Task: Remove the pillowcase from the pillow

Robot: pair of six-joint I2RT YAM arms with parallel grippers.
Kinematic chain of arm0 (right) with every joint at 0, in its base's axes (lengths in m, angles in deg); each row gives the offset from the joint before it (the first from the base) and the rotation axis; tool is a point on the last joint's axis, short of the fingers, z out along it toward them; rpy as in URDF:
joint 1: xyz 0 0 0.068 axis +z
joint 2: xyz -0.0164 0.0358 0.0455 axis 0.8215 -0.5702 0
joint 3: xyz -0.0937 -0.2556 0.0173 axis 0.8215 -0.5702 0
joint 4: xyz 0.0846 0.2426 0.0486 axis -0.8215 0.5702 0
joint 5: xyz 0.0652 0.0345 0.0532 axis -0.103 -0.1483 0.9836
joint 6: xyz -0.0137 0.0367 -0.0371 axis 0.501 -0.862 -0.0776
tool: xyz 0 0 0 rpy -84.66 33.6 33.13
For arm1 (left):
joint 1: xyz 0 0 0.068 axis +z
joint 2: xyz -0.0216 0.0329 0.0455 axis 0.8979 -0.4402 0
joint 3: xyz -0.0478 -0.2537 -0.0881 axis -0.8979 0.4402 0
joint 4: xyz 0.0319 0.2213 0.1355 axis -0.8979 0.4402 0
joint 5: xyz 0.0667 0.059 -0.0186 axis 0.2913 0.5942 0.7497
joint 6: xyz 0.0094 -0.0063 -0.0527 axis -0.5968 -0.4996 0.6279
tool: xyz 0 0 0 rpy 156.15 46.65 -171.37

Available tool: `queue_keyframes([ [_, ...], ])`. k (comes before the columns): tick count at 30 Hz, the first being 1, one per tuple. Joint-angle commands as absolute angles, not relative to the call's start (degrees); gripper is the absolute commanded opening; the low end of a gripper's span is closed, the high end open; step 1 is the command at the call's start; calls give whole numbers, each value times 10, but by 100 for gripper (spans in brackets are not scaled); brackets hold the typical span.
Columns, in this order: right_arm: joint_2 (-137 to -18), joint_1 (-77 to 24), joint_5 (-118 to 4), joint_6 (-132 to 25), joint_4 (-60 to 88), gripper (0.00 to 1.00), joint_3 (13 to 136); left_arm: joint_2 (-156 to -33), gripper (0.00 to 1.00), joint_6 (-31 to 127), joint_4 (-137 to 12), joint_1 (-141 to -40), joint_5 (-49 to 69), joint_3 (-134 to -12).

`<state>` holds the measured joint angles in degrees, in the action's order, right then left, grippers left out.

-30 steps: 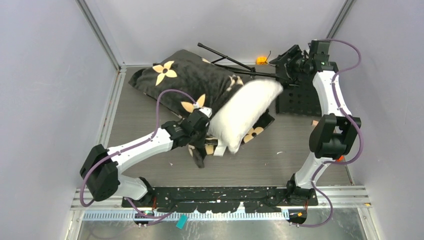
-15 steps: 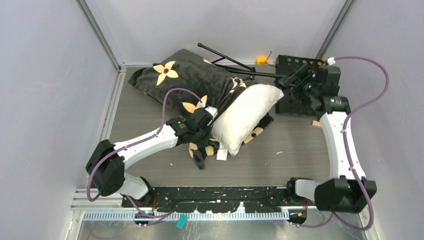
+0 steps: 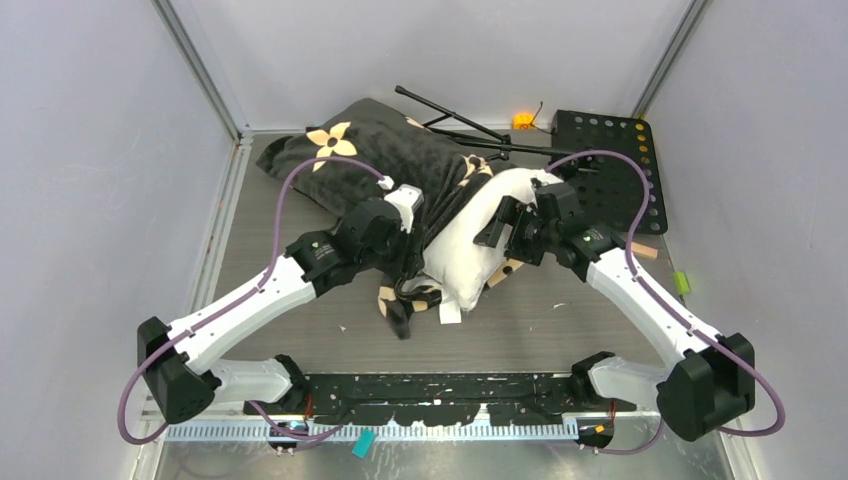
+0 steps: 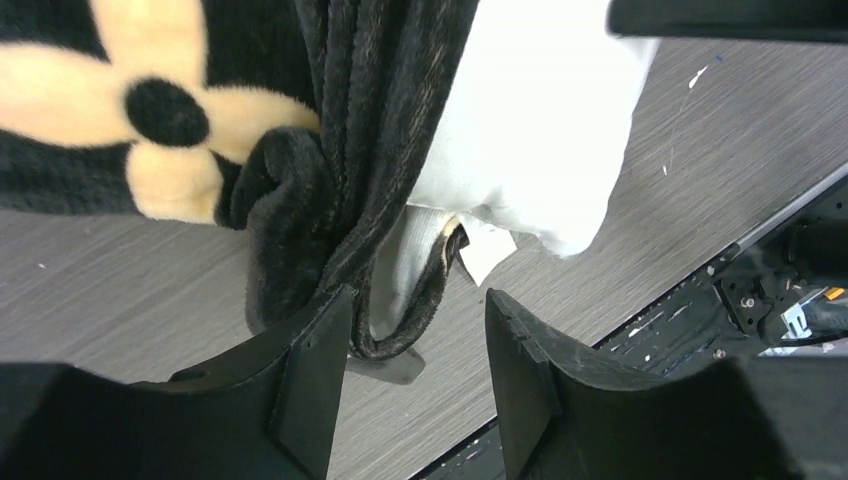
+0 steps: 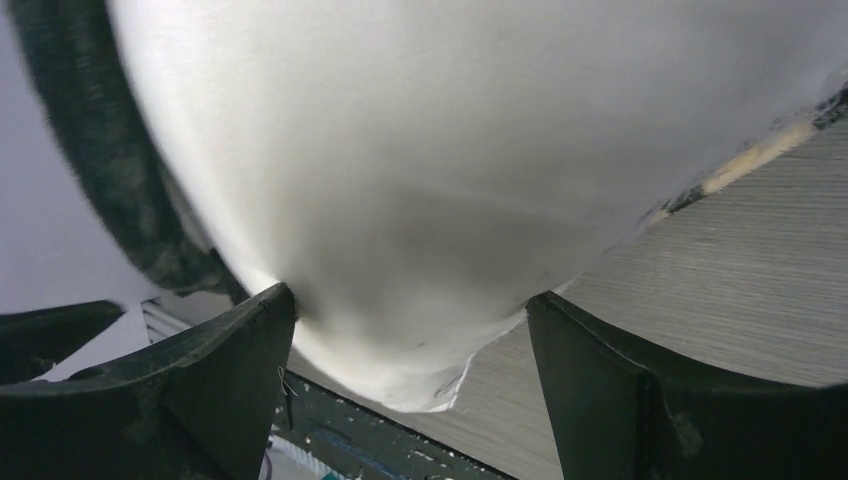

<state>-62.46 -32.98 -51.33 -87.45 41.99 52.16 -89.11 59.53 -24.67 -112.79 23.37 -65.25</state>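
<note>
Now right pincer (image 5: 408, 305) has reached the pillow (image 3: 455, 255).

Our left arm (image 3: 250, 300) reaching forward and inward, left gripper (image 4: 415, 330) fingers parted, our right arm (image 3: 640, 295) angled inward, right gripper (image 5: 410, 330) fingers spread wide, wrists near each other

Plain walled cell around a grey wood-grain table.

Pale lavender-grey walls (image 3: 100, 150) close in three sides, joined at the back corners by slanting aluminium posts (image 3: 200, 70). The table (image 3: 300, 330) has a streaked grey top with small white specks under even, soft light. A black perforated plate (image 3: 610, 150) lies in the far right corner, thin black rods (image 3: 450, 115) and a small orange object (image 3: 522, 121) sit by the back wall, and a black mounting rail (image 3: 440, 388) runs along the near edge.
</note>
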Motion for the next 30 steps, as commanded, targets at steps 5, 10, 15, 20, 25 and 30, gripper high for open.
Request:
queue_keyframes([
  [5,-691,-301,-599,-887,370,90,513,-958,60,532,-208,-1129,290,-769],
  [10,-707,-301,-573,-881,348,64,509,-1039,62,522,-265,-1106,297,-801],
  [15,-684,-300,-566,-876,362,1,512,-1090,57,537,-308,-1062,266,-815],
  [20,-643,-303,-614,-855,413,0,528,-1100,32,530,-322,-1032,267,-807],
  [25,-567,-394,-804,-897,517,0,547,-1039,0,652,-321,-887,281,-723],
  [30,-494,-532,-760,-922,504,0,499,-935,0,760,-455,-729,150,-541],
])
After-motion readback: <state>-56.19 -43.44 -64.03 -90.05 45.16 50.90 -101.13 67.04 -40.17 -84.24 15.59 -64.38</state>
